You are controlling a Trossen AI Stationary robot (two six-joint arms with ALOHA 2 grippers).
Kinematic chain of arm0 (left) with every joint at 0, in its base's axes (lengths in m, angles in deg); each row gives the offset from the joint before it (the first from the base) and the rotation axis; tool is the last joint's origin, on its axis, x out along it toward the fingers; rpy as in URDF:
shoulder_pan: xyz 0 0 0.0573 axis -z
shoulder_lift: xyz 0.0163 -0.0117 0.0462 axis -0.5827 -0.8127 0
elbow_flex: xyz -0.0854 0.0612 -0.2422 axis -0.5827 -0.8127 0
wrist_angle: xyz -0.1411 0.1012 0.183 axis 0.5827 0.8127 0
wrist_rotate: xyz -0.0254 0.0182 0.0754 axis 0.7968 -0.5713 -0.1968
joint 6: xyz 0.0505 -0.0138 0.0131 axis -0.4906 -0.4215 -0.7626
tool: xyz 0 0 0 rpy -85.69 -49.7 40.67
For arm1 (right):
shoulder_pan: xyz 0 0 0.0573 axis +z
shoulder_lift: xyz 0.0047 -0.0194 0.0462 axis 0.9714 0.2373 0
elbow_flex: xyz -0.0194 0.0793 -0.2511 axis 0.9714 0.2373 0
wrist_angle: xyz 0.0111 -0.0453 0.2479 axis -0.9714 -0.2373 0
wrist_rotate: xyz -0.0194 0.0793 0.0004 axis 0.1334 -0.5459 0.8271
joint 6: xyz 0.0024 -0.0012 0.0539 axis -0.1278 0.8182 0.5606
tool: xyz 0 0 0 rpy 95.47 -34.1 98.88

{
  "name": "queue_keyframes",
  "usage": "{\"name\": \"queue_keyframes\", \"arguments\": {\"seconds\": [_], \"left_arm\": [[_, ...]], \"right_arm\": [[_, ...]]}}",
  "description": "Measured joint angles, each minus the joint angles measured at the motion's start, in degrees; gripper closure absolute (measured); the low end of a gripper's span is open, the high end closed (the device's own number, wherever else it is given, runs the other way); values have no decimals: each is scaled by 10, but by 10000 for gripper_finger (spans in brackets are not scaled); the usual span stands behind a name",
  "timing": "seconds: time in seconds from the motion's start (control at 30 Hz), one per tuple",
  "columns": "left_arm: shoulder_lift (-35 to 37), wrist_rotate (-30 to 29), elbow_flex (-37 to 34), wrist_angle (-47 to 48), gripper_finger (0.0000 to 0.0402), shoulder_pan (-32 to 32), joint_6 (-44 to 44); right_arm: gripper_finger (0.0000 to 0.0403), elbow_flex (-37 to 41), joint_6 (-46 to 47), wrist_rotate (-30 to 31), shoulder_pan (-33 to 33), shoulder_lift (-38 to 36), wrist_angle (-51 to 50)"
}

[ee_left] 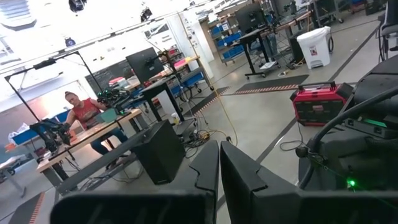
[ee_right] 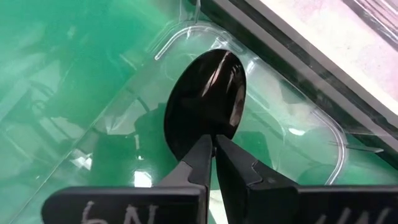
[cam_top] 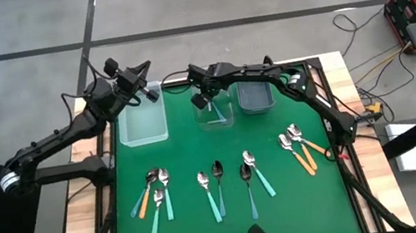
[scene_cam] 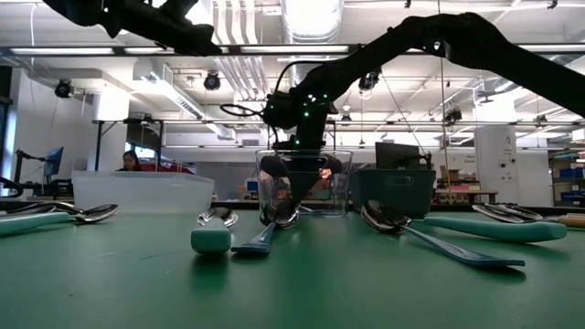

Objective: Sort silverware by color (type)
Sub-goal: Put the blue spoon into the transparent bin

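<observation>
My right gripper point(ee_right: 212, 142) reaches down into the middle clear bin point(cam_top: 215, 119) and is shut on a spoon whose dark bowl point(ee_right: 208, 93) shows just beyond the fingertips. The spoon's teal handle point(cam_top: 219, 115) lies in that bin. More spoons lie flat on the green mat: a left group point(cam_top: 153, 195), two middle pairs point(cam_top: 211, 185) point(cam_top: 252, 175), and an orange-handled group point(cam_top: 298, 148) at the right. My left gripper point(ee_left: 219, 168) is shut and empty. It hovers level by the far corner of the left clear bin point(cam_top: 143, 121). My right gripper pinches the spoon between its two fingertips at the bowl's narrow end point(ee_right: 211, 134). The fingers come slanting down from the far right. The bowl sticks out ahead of them inside the bin. The handle runs from the fingers toward the near side, and I cannot tell whether the bowl rests on the bin's floor.
A grey bin point(cam_top: 255, 96) stands right of the middle one, all three in a row along the mat's far edge. Open green mat lies between the bins and the spoon row. A person sits at a desk point(ee_left: 84, 115) far behind the table.
</observation>
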Motion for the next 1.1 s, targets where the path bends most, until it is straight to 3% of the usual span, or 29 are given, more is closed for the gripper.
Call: {"name": "queue_keyframes", "arguments": {"seconds": [0.5,1.1], "left_arm": [[0,0,0,2,401,0,-3],[0,0,0,2,401,0,-4]], "right_arm": [[390,-14,-3,29,0,-2,-48],[390,-7,-14,5,5,-3,17]]}}
